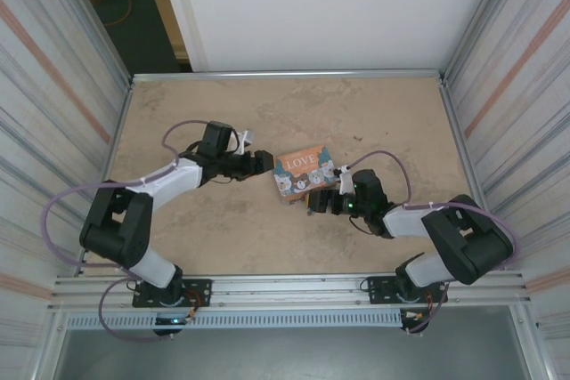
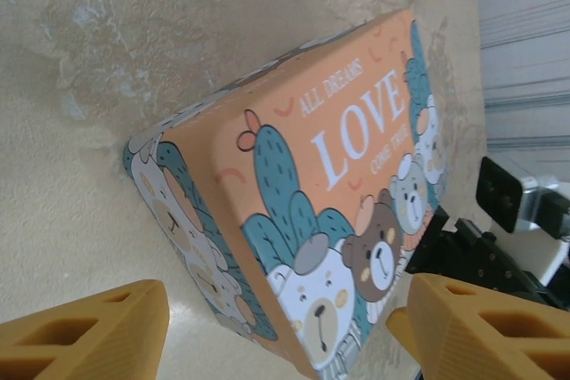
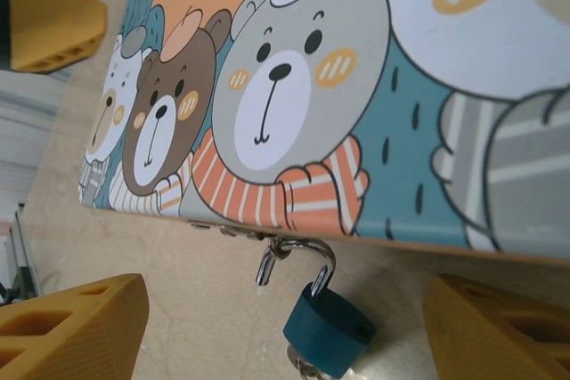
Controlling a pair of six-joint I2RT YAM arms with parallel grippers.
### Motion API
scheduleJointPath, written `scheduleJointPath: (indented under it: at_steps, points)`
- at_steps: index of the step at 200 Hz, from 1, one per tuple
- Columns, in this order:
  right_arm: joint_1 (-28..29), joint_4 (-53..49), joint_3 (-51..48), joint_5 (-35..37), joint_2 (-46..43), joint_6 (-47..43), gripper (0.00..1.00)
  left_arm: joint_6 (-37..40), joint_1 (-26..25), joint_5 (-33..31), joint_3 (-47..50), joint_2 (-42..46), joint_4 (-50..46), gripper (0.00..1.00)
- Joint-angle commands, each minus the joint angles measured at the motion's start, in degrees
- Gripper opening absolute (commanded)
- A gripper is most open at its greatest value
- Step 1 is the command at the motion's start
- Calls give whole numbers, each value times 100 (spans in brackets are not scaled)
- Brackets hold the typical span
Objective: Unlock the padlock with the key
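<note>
We see a tin box [image 1: 301, 171] lying flat near the middle of the sandy table [image 1: 223, 104], lid up with cartoon bears and the word LOVE on it; the left gripper [image 1: 260, 163] sits at the box's left end and the right gripper [image 1: 319, 202] at its near side. From the left wrist, the yellow fingers [image 2: 89, 335] stand wide apart with the box's corner between them, so the jaws are open; we cannot tell whether the right-hand finger touches the box. From the right wrist, the padlock [image 3: 329, 331], a small teal block, hangs just below the box's lower edge, its thin metal loop [image 3: 303, 251] hooked through a fitting there; one end of the loop looks free of the block. The right gripper's fingers [image 3: 71, 327] flank the padlock without touching it, jaws open, nothing held.
</note>
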State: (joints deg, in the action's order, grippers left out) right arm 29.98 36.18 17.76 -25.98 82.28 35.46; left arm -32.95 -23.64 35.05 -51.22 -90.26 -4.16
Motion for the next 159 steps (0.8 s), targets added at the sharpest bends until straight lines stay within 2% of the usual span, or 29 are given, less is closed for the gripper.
scheduleJointPath:
  at_steps: [1, 70, 159]
  points:
    - [-9, 275, 138, -169, 161, -144, 78, 234, -48, 216, -216, -249, 55, 70]
    - [-1, 363, 238, -327, 386, -257, 68, 298, -298, 178, -376, -777, 15, 66]
    - [17, 823, 332, -572, 760, -215, 59, 315, -449, -339, -302, -932, -313, 62]
